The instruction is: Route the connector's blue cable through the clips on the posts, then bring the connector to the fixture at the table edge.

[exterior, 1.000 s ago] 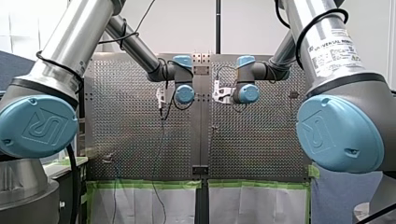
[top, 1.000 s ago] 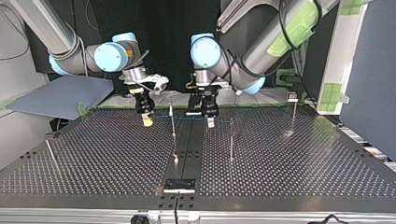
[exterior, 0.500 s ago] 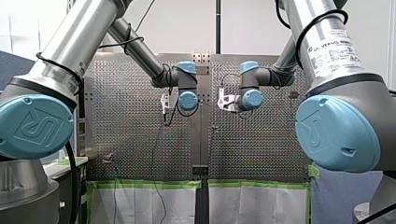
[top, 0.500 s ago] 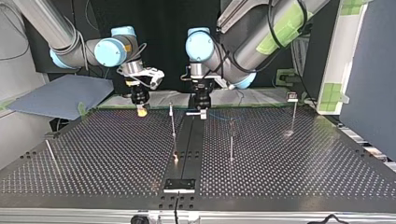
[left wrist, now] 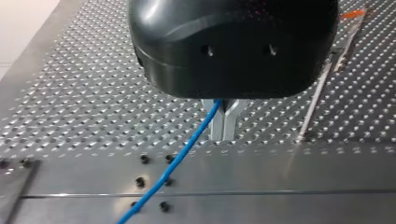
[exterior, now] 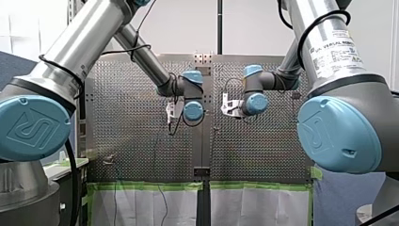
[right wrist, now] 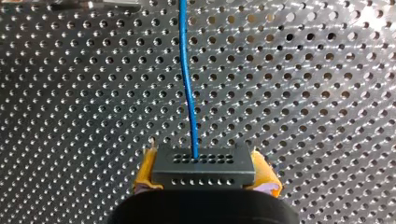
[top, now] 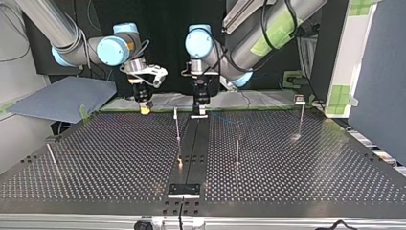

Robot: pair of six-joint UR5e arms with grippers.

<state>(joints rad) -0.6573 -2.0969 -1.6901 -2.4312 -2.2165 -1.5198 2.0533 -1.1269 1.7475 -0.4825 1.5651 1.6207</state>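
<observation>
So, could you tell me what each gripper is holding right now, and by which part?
My right gripper holds the connector by its two side faces; my left gripper pinches the blue cable partway along.

The front view looks from behind over the table [exterior: 131, 136]; the top view faces back across the same table. Both wrist views sit close above it.

In the front view, a white label [exterior: 335, 47] on the silver tube of my right arm [exterior: 324, 28] carries the words "UNIVERSAL ROBOTS"; a black cable [exterior: 310, 28] loops round the tube above and left of the letters. The smaller lines under them are too small to read. The big blue joint caps, one on my left arm [exterior: 33, 127] and one on my right arm [exterior: 336, 134], each bear an embossed "UR" logo.
</observation>
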